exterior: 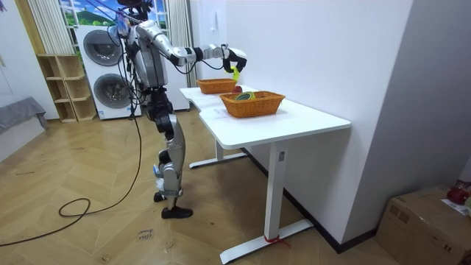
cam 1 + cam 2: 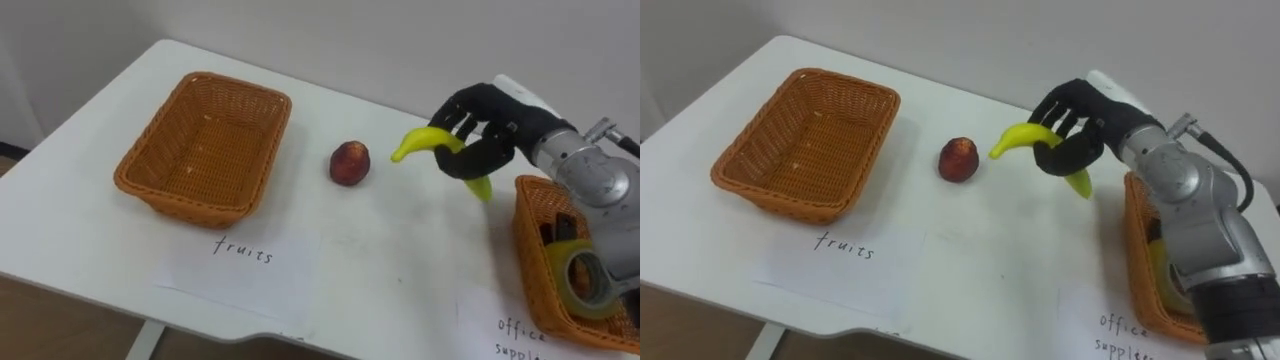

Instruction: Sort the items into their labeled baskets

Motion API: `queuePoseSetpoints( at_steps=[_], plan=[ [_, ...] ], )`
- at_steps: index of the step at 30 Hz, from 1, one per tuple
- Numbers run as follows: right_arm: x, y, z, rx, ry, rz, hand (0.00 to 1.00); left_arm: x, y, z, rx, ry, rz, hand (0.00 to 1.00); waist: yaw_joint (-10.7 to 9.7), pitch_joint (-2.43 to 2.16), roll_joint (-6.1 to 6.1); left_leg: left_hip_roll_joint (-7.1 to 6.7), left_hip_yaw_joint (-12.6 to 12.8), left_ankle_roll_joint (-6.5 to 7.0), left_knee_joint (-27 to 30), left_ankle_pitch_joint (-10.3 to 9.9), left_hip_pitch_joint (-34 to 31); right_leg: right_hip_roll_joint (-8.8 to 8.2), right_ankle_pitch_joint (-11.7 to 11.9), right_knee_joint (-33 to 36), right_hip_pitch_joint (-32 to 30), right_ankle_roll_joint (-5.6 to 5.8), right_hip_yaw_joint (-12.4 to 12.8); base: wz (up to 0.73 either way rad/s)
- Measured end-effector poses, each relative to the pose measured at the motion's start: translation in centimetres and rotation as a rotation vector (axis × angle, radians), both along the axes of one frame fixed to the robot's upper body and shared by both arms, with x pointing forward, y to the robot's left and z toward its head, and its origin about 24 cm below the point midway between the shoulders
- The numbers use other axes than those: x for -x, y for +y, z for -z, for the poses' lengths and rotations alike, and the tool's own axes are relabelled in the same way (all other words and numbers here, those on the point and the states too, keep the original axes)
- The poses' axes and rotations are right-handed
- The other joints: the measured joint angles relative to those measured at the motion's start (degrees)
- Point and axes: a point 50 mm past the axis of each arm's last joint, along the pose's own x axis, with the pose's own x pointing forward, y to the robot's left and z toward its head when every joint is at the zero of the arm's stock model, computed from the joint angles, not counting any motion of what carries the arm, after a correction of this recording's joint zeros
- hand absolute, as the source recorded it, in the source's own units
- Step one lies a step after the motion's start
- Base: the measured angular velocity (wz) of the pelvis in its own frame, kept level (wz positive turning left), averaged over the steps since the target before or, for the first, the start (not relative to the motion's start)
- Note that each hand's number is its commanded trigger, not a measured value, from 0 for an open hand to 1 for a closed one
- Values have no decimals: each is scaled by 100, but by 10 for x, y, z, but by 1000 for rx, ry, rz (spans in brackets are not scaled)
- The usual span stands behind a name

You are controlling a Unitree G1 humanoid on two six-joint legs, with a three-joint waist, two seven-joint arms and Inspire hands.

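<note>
A white paper sheet lying on the table just in front of the left wicker basket carries the handwritten word "fruits". A second sheet, in front of the right wicker basket, reads "office" above a partly cut-off word beginning "suppl".

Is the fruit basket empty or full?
Empty: the fruit basket shows bare wicker inside; the peach lies on the table, the banana in the right robot hand.

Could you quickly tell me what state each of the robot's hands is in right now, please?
Left hand: cannot be told.
Right hand: closed around the banana.
</note>
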Motion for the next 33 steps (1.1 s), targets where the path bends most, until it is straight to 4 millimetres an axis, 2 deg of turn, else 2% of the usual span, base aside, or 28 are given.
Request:
queuePoseSetpoints(
  at_steps=[6, 8, 13, 21, 23, 26, 33],
  plan=[
    [-2, 5, -3, -56, -16, -9, 100, -1, -4, 2, 13, -3, 0, 0, 128, -13, -12, -13, -2, 3, 14, -3, -33, -14, -12, -9, -18, 10, 4, 0],
    [-3, 8, -7, -70, -32, -16, 100, -3, -4, 1, 13, -9, 0, 0, 169, -34, -41, -23, -3, 5, 18, -2, -56, -26, -22, -6, -46, 14, -9, 0],
    [-3, 13, -16, -57, -88, -28, 100, -6, -1, -1, 6, -26, -16, 0, 315, -54, -70, -28, -79, 9, 27, -2, -52, -32, -26, 4, -24, 23, -50, 7],
    [-6, 24, -29, -39, -139, -63, 100, -6, 0, -1, 3, -28, -25, 0, 317, -46, -83, -82, -352, 31, 32, -7, -102, -85, -63, 9, 49, 82, -217, 18],
    [-8, 25, -34, -45, -161, -63, 100, -6, 0, -1, 3, -26, -26, 0, 338, -27, -120, -85, -380, 35, 32, -7, -101, -88, -72, 10, 67, 95, -222, 12],
    [-10, 31, -38, -34, -185, -73, 100, -5, 0, -1, 6, -24, -25, 0, 445, -5, -179, -91, -412, 39, 27, -5, -119, -94, -76, 9, 63, 102, -285, 5],
    [-14, 42, -44, -45, -217, -96, 100, -10, -2, -1, 40, -23, -15, 0, 622, -7, -200, -111, -514, 55, 44, -1, -182, -118, -77, 8, 46, 104, -404, 9]
  ],
)
